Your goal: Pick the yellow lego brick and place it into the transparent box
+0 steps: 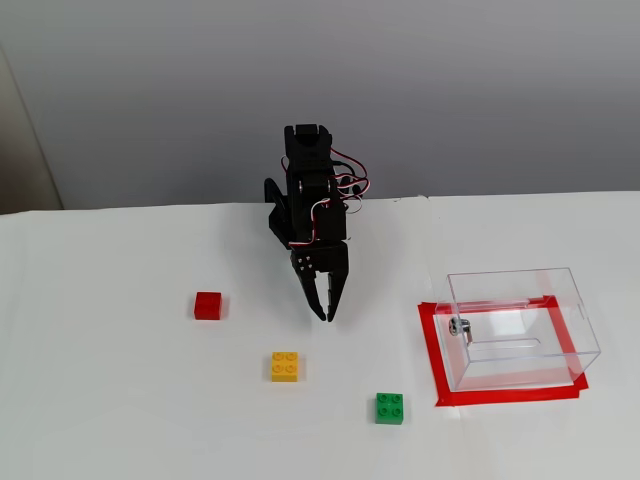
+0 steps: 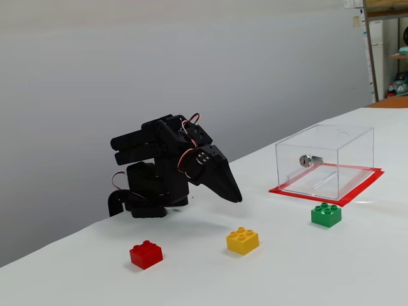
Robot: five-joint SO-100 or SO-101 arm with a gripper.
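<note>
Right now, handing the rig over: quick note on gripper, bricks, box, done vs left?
Gripper: shut, empty, tips pointing down above the table, behind the yellow brick.
Yellow brick: on the table, untouched, between the red brick and the green brick in both fixed views.
Clear box: empty, standing on a red tape outline at the right of both fixed views.
Done: nothing yet.
Left: open the jaws, come down on the yellow brick, grip, carry it to the box and drop it in.
</note>
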